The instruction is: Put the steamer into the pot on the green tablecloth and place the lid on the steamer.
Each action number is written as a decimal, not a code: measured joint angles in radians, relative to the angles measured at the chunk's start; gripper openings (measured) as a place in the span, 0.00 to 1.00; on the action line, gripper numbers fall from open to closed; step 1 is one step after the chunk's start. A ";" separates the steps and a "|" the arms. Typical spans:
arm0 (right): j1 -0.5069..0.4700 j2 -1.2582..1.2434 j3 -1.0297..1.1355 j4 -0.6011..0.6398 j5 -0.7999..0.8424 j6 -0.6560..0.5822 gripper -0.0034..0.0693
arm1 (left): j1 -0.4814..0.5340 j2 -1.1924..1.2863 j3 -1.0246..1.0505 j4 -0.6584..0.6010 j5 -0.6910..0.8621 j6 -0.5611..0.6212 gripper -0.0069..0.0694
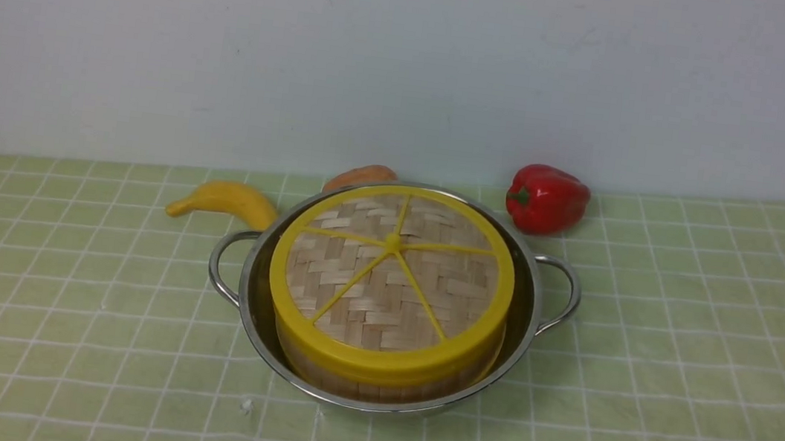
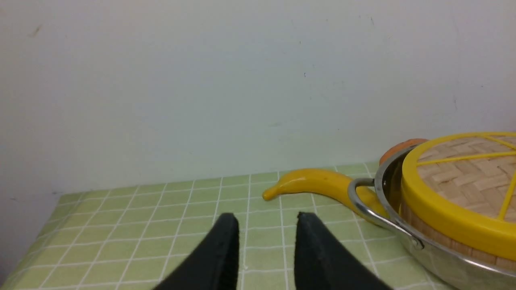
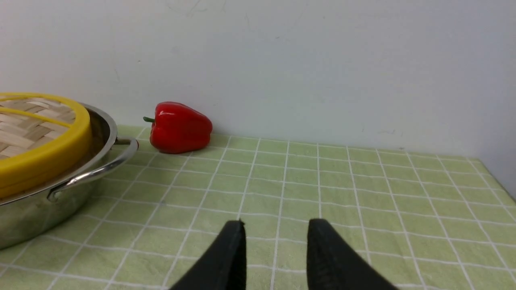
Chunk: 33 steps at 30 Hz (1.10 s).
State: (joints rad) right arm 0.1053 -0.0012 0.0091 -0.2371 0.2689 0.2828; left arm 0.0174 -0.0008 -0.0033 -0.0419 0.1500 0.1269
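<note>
Counting: 1 lid (image 1: 392, 273) on 1 steamer (image 1: 373, 381) in 1 pot (image 1: 520, 318) | both end effectors released: left (image 2: 266, 219), right (image 3: 276, 225)

- The pot (image 1: 523, 319) is polished metal, mirror-glossy.
- The lid (image 1: 391, 280) is matt woven bamboo in a smooth yellow plastic rim.
- The steamer (image 1: 372, 385) wall is pale bamboo.
- The green tablecloth (image 1: 680, 376) is matt cloth.
- The red bell pepper (image 1: 546, 198) and banana (image 1: 226, 201) look glossy and smooth.
- The left gripper (image 2: 267, 245) fingers are matt black.

- The pot (image 1: 371, 390) stood on the tablecloth (image 1: 640, 401).
- The steamer (image 1: 373, 381) sat in the pot, with the lid (image 1: 389, 280) on it.
- Banana (image 1: 226, 201) lay left-behind the pot, pepper (image 1: 546, 198) right-behind.
</note>
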 joint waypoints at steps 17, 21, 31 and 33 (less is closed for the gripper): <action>0.000 0.000 0.000 0.000 0.000 0.000 0.38 | 0.000 0.000 0.010 0.000 0.008 0.005 0.39; 0.000 0.000 0.000 0.000 0.000 0.000 0.38 | 0.000 0.000 0.010 0.000 0.008 0.005 0.40; 0.000 0.000 0.000 0.000 0.000 0.000 0.38 | 0.000 0.000 0.010 0.000 0.008 0.005 0.41; 0.000 0.000 0.000 0.000 0.000 0.000 0.38 | 0.000 0.000 0.010 0.000 0.008 0.005 0.41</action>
State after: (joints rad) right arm 0.1053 -0.0012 0.0091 -0.2371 0.2689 0.2828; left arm 0.0174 -0.0008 0.0070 -0.0419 0.1580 0.1318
